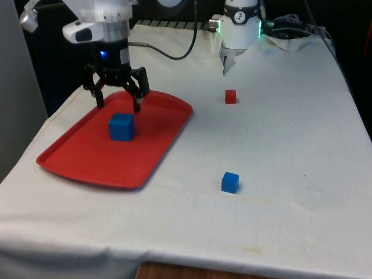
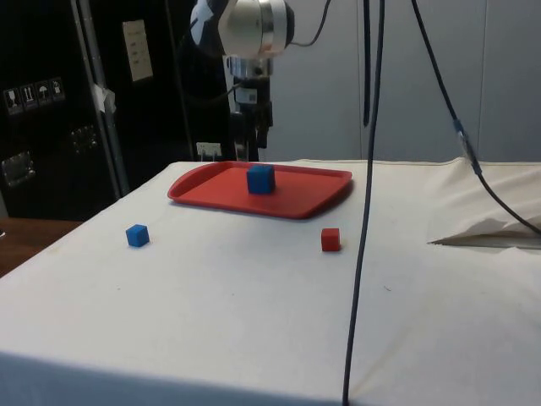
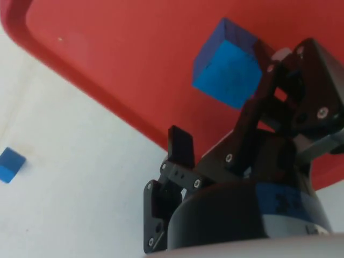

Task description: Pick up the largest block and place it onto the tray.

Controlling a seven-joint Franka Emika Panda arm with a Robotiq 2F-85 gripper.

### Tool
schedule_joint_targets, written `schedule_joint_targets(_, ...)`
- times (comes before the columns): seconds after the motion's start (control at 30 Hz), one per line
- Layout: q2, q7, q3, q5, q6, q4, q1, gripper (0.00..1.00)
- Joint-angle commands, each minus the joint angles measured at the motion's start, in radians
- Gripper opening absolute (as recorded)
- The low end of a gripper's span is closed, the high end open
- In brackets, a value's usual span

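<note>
Progress: the big blue block (image 1: 121, 127) is sitting flat on the red tray (image 1: 70, 157), so the placing looks done; what is left, as I judge it, is only for the arm to be pulling clear.
Big block: it is resting near the tray's middle, upright on one face, touching nothing but the tray floor.
Gripper: the gripper (image 1: 118, 100) is hanging just above and behind the block, at about 12 o'clock from it in the front view, with its fingers spread wide and holding nothing; the wrist view is showing the block (image 3: 228, 64) lying apart from the fingers.
Other blocks: a small blue block (image 1: 230, 182) is lying on the cloth at about 4 o'clock from the tray, and a small red block (image 1: 231, 96) at about 2 o'clock, both well apart from the tray and from each other.
Surface: a white cloth (image 1: 279, 145) is covering the table, slightly creased, with a fold lifting near one edge in the side view.
Room: dark cabinets (image 2: 51, 101) are standing behind the table in the side view, and black cables (image 2: 368, 169) are hanging down in front of that camera.
</note>
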Motion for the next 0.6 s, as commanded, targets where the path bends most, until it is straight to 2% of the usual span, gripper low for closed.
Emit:
schedule_joint_targets(0.0,-0.009,0.011,-0.013,-0.013,-0.012,-0.004,0.010,1.00)
schedule_joint_targets(0.2,-0.031,0.020,-0.057,-0.017,-0.049,-0.002,0.038,1.00)
schedule_joint_targets(0.23,-0.025,0.010,-0.047,-0.006,-0.039,0.000,0.030,1.00)
schedule_joint_targets(0.27,-0.034,0.021,-0.061,-0.018,-0.052,-0.002,0.041,1.00)
schedule_joint_targets(0.47,-0.053,0.029,-0.088,-0.020,-0.075,-0.003,0.066,1.00)
schedule_joint_targets(0.53,-0.057,0.031,-0.094,-0.020,-0.080,-0.003,0.072,1.00)
schedule_joint_targets(0.57,-0.052,0.022,-0.086,-0.010,-0.074,0.001,0.064,1.00)
